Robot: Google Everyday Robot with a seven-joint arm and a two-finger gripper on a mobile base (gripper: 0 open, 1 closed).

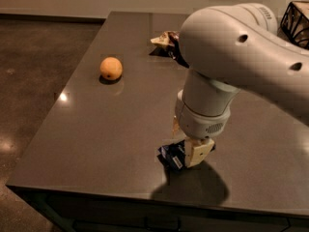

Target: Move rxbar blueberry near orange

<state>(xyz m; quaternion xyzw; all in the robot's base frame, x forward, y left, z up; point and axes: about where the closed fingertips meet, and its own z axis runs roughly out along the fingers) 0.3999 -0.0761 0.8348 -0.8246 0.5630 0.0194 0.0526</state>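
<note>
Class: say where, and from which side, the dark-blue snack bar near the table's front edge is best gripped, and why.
Probably across its narrow width, from above: the rxbar blueberry is a thin wrapper low on the table, so only its long edges offer a hold. The hand is right over it, hiding one end.

Arm: my big white arm (246, 47) comes in from the upper right, crosses above the worktop (111, 129) and bends downward at a bulky, rounded joint.
Wrist: my wrist (205, 105) is a thick white cylinder pointing almost straight down, and its lower collar has a small patch of dots.
Gripper: my gripper (193, 153) hangs directly under the wrist. It is cream-coloured and points down, very low over the worktop, close to the front edge and right of the middle.
</note>
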